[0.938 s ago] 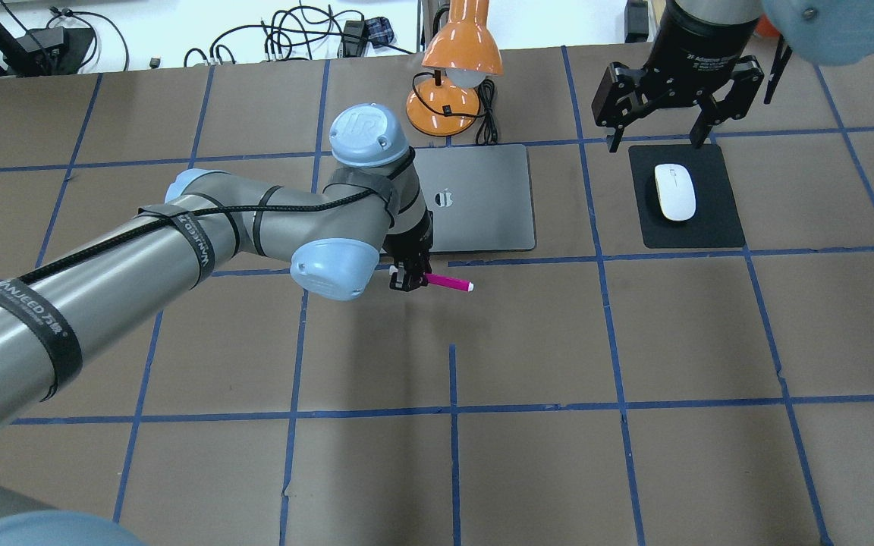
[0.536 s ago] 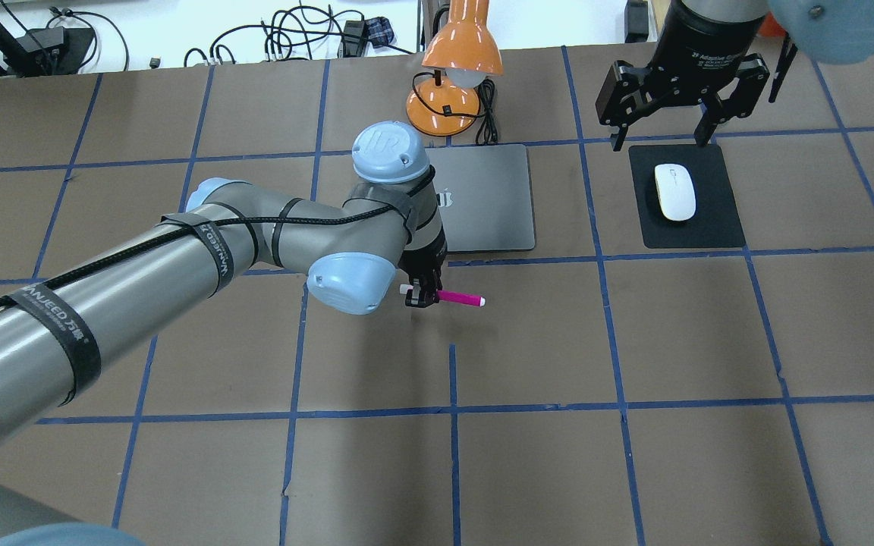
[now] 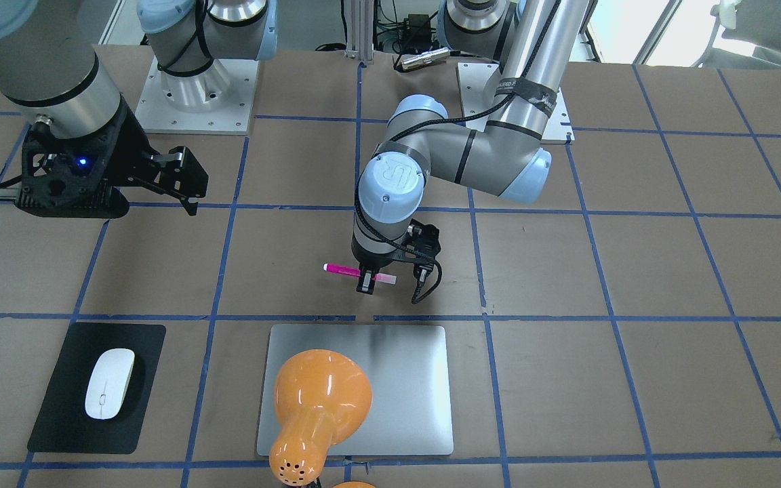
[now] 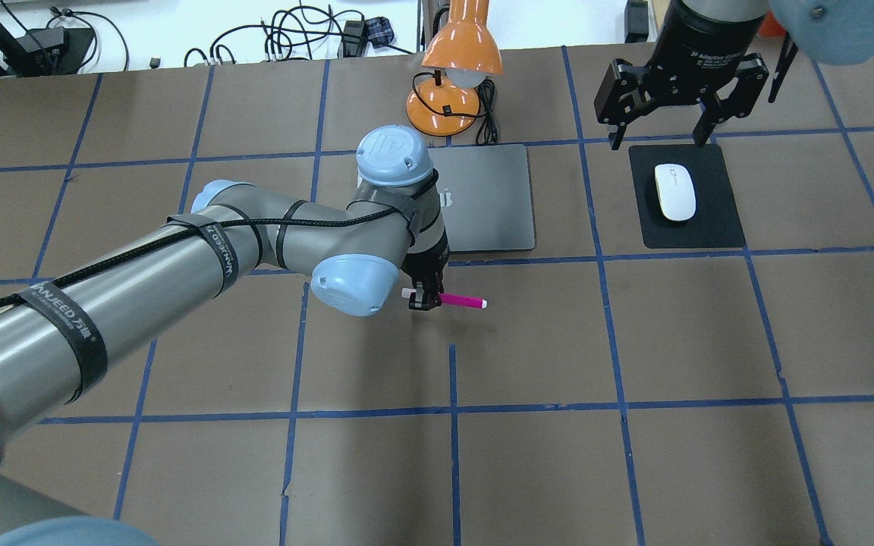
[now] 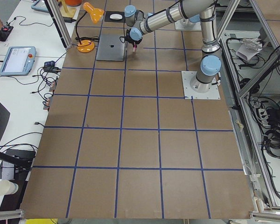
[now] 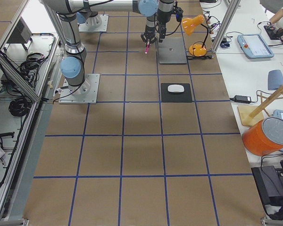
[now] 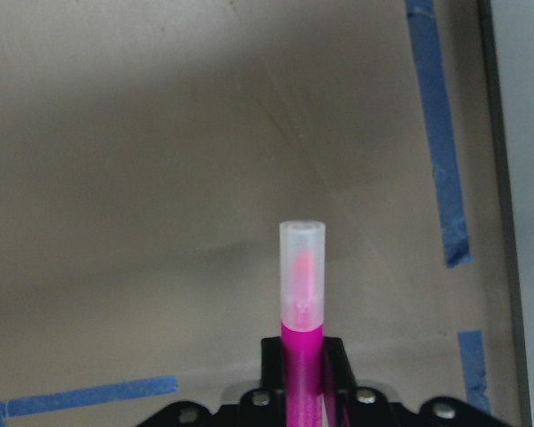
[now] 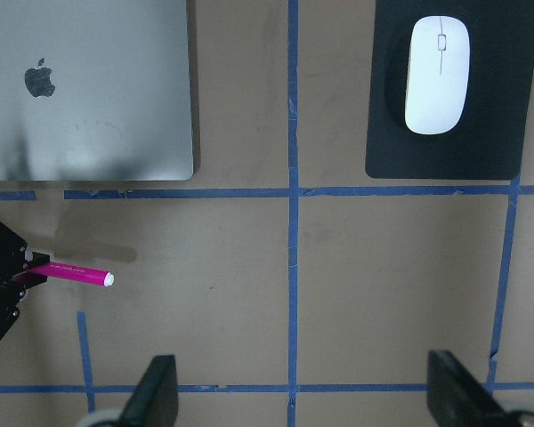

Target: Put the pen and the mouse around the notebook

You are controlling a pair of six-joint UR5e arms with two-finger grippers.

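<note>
My left gripper [image 4: 423, 297] is shut on the pink pen [image 4: 461, 301], which lies level just above the table, in front of the notebook's near edge. The left wrist view shows the pen [image 7: 301, 294] sticking out from between the jaws, pale cap forward. The silver notebook [image 4: 490, 197] lies flat, partly hidden by my left arm. Right of it the white mouse [image 4: 674, 191] rests on a black pad [image 4: 710, 227]. On my side of the pad my right gripper [image 4: 657, 140] hangs open and holds nothing. From the right wrist view I see the mouse [image 8: 437, 75], notebook [image 8: 89, 89] and pen [image 8: 76, 272].
An orange desk lamp [image 4: 452, 76] stands just behind the notebook, its cord beside it; in the front-facing view its shade [image 3: 319, 400] overhangs the notebook [image 3: 397, 379]. Blue tape lines grid the brown table. Cables lie past the far edge.
My left arm has carried the pen to the right and a little nearer the robot, slowing over the last half second. The right gripper kept still and stays open.
</note>
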